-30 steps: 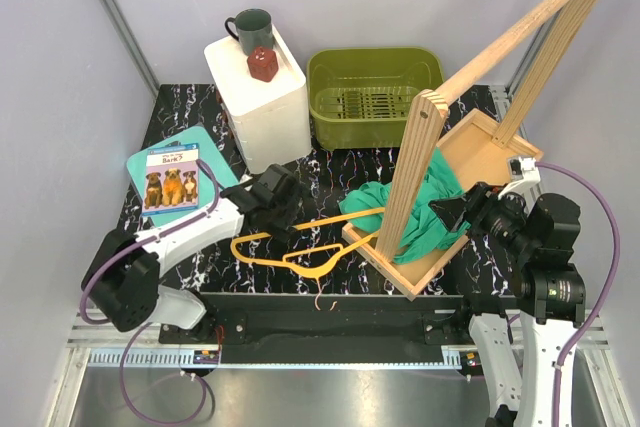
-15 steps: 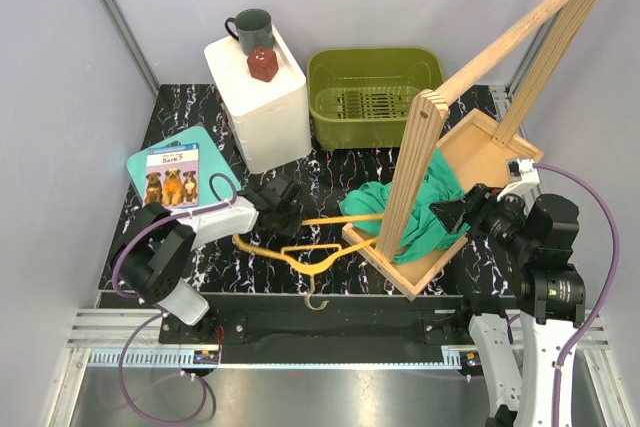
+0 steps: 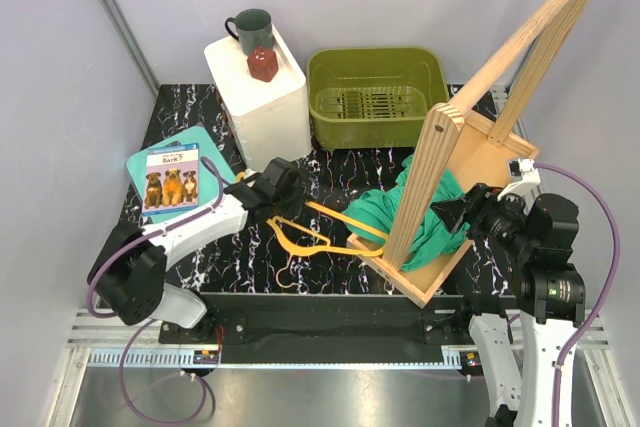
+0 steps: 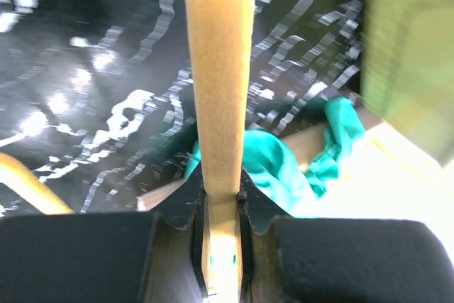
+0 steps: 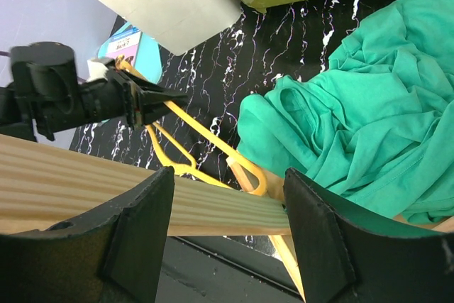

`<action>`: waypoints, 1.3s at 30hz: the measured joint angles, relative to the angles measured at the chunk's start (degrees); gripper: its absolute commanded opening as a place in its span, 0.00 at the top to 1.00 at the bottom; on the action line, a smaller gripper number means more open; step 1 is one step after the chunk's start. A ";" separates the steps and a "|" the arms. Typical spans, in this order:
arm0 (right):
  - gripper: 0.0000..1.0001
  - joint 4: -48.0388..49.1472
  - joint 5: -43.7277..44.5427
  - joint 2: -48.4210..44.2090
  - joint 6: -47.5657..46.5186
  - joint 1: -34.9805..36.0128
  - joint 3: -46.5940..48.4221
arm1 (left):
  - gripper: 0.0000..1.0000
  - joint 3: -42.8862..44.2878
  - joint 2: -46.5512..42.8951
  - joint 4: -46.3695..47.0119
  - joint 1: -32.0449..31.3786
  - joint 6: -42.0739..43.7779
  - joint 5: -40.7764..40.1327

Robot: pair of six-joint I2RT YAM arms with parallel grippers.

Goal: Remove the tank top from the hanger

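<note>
Left hand clamped on stiff, light hanger near desk centre. Right hand spread, empty, beside soft, limp tank top, heaped on rack base at four o'clock. Probably best pinched at a bunched fold.

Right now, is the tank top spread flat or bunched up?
Bunched up. The tank top lies in crumpled folds, heaped at the foot of the wooden rack, not laid out flat.

1. A robotics lab test cell: plain pale walls box in a black marbled table.
2. Aluminium rails and purple cables line the near edge.
3. Household props, a mug and a basket, sit staged.
</note>
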 measured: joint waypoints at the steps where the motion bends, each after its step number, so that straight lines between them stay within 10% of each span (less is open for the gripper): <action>1: 0.29 0.00 0.13 0.00 0.00 0.00 0.00 | 1.00 0.72 -0.39 -0.09 -0.24 0.87 -0.52; 11: 0.30 0.00 0.33 -0.02 0.04 0.00 0.02 | 1.00 12.76 -3.54 -2.25 -0.68 22.64 -5.81; 24: 0.30 4.07 2.43 -1.81 5.20 0.00 1.73 | 1.00 31.17 -2.36 4.74 -8.13 76.04 4.44; 39: 0.30 24.24 -4.98 3.56 14.80 0.00 4.76 | 1.00 27.36 -0.31 2.47 -18.86 112.83 8.57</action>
